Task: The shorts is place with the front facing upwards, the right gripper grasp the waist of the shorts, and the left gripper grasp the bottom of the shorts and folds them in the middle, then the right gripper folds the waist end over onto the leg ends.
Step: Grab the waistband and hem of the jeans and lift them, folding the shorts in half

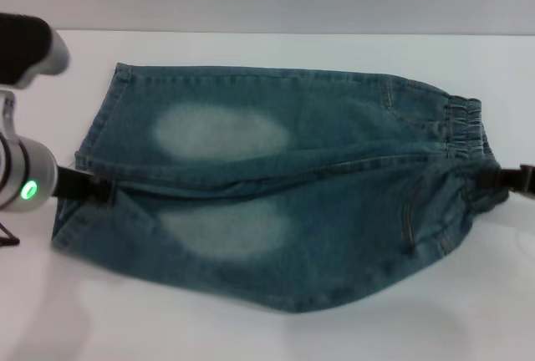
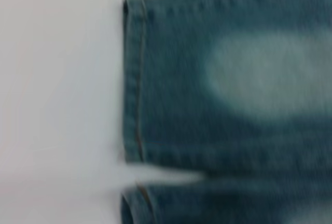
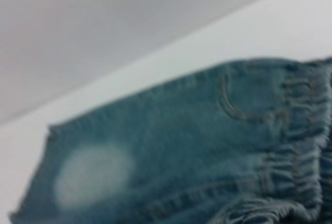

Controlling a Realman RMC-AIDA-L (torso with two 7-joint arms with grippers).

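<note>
shorts [image 1: 276, 185] partly lifted, mid-fold; left gripper [image 1: 100, 190], right gripper [image 1: 493, 181] fingertips hidden

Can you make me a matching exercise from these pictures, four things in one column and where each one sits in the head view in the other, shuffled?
Things:
1. waistband
2. leg hems
3. left end effector
4. right end effector

Places:
A. at the shorts' leg end, near the gap between the legs
B. gathered edge on the robot's right
C. at the shorts' waist end
D. stitched edges on the robot's left

Pairs: 1-B, 2-D, 3-A, 4-C
</note>
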